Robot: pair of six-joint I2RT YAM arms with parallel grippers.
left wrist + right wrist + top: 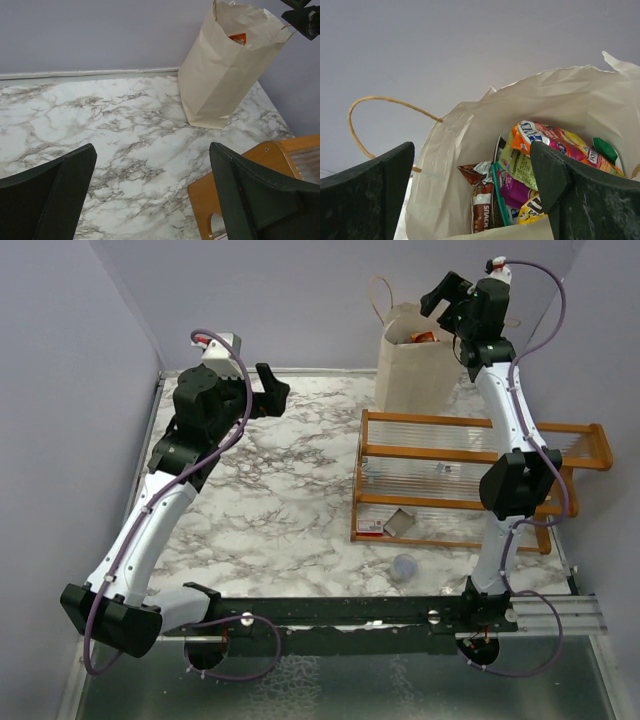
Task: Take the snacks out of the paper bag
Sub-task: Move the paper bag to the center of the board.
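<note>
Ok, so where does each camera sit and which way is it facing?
Top external: fixed above and behind the arms, looking down on the table; both arms, left hand and right hand show.
Left wrist: high over the table, facing the bag; its open fingers frame the bottom.
Right wrist: above the bag, looking in at the snacks; its open fingers flank the view.
Shared: all three see the bag.

Robot lab test cell
Marble-print tabletop (290, 510) boxed in by plain lilac walls (300, 290); left arm (150, 530) and right arm (505, 410) bolted to a black rail (350, 615), cables (563, 295) exposed
</note>
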